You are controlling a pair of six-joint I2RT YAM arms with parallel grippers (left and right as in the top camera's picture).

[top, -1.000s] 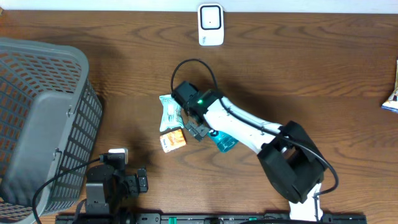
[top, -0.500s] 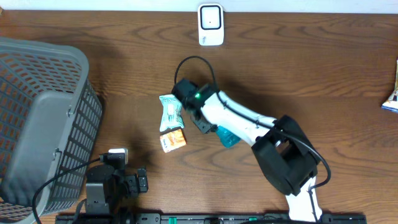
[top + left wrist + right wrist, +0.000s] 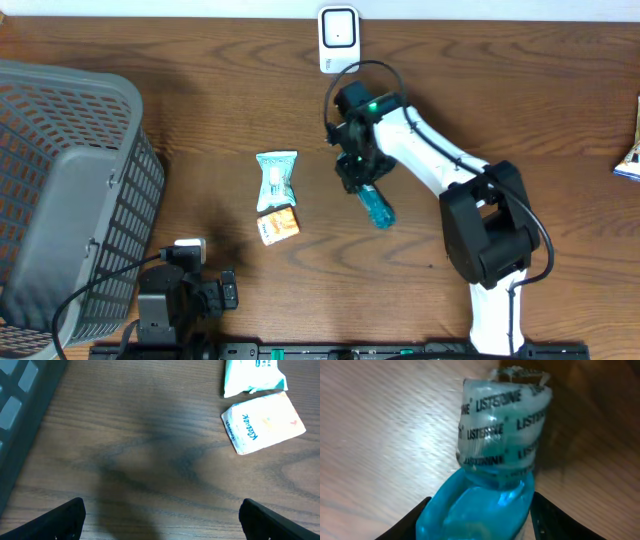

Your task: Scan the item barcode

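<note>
Right hand [image 3: 358, 172] is clamped on the bottle [image 3: 378, 208] from what we can see; left hand [image 3: 160, 520] sits wide open over the surface [image 3: 150, 450], holding nothing.

The wood table [image 3: 200, 100] is showing matt, dark grain. The mouthwash bottle [image 3: 480, 515] is gleaming: glossy translucent blue plastic, crinkled clear film over its top. The tissue pack [image 3: 262, 422] is wearing smooth plastic wrap.

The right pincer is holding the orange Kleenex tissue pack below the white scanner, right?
No. The right pincer holds the clear blue Listerine bottle below the white scanner, per the right wrist view; the orange Kleenex tissue pack lies on the table.
</note>
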